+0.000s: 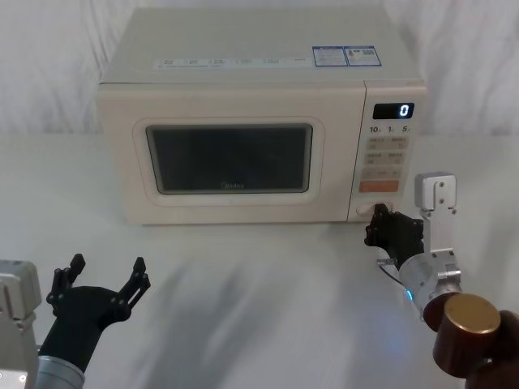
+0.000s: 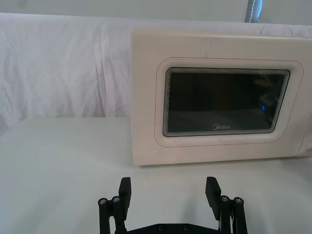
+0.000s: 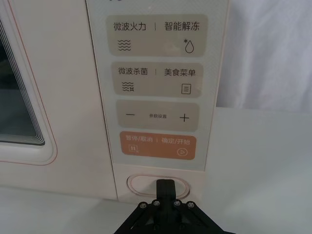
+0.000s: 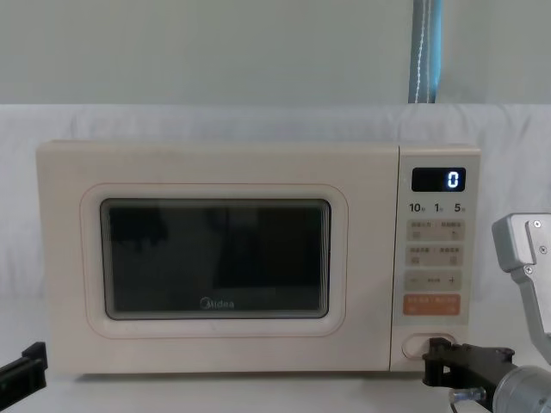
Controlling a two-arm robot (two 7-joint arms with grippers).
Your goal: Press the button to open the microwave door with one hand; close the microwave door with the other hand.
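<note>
The cream microwave stands at the back of the table with the microwave door (image 1: 231, 158) closed flush; its dark window and Midea logo face me (image 2: 224, 102) (image 4: 215, 258). The button (image 3: 141, 184), a blank oval, sits at the bottom of the control panel (image 4: 415, 344). My right gripper (image 1: 378, 224) is shut, fingers together, with its tip against the button's middle (image 3: 165, 187) (image 4: 434, 353). My left gripper (image 1: 108, 267) hangs open low at the front left, well short of the door, with nothing between its fingers (image 2: 169, 190).
The control panel (image 1: 389, 154) carries a display reading 0, small cream keys and an orange key (image 3: 158, 145) just above the button. White cloth (image 1: 259, 308) covers the table and the backdrop. Open room lies in front of the door.
</note>
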